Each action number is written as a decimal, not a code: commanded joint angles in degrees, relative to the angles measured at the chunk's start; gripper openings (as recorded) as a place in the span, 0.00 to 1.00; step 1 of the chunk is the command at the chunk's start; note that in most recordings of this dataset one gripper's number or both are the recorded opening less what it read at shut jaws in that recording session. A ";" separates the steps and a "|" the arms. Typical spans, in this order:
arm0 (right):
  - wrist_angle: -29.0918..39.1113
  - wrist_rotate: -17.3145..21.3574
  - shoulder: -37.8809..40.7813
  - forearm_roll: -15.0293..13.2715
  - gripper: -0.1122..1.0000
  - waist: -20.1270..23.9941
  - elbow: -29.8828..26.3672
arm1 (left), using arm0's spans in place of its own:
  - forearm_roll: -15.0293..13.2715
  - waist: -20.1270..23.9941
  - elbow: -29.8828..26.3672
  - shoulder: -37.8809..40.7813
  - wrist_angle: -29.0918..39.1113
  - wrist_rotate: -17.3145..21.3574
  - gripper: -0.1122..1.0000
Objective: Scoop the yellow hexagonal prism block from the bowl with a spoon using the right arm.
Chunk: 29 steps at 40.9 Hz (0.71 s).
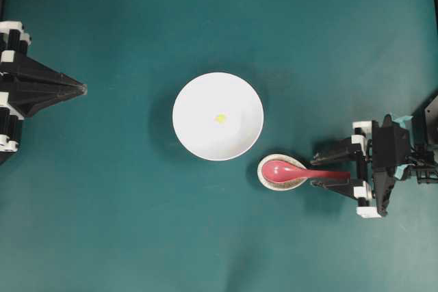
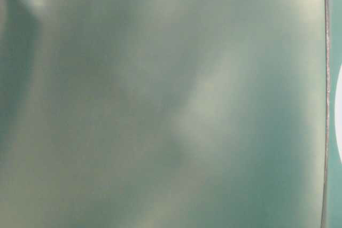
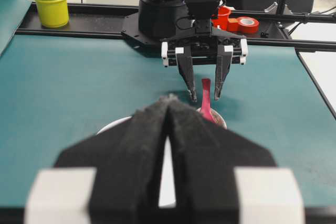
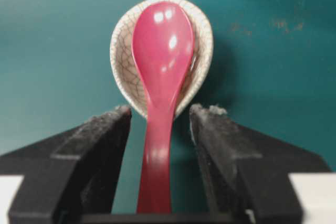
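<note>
Yellow is showing at the centre of the white bowl [image 1: 217, 115]: we are seeing the yellow hexagonal prism block [image 1: 220, 119] lying there as a tiny speck, too small for us to make out its shape. Just beside the bowl's lower right rim, the speckled dish [image 1: 281, 172] is sitting with the spoon [image 1: 301, 172] resting in it, head in the dish and handle pointing toward the right gripper [image 1: 321, 174].

We are finding the right gripper's jaws spread, one on each side of the spoon handle, with a gap showing on both sides in the right wrist view [image 4: 159, 129], so they are not pinching it. The block is lying well apart from these jaws, across the bowl. The handle's end is running out of the bottom of that view.

The left gripper [image 1: 81, 89] is waiting at the left edge of the teal table [image 1: 137, 223], partly cut off, its fingers pressed together with nothing between them. In its wrist view the fingers are hiding most of the bowl.

The table-level view is giving us only a blurred green wash. We are reading no writing anywhere.
</note>
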 commanded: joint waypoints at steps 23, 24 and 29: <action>-2.46 0.18 2.46 0.09 0.59 1.41 -0.53 | 0.18 -0.09 -1.58 0.44 -0.53 -0.09 0.09; -2.81 0.18 2.46 0.18 0.59 1.41 -0.53 | 0.09 -0.09 -1.58 0.44 -0.53 -0.18 0.09; -3.78 0.18 2.46 0.18 0.59 1.41 -0.44 | 0.09 -0.09 -1.58 0.44 -0.53 -0.18 0.09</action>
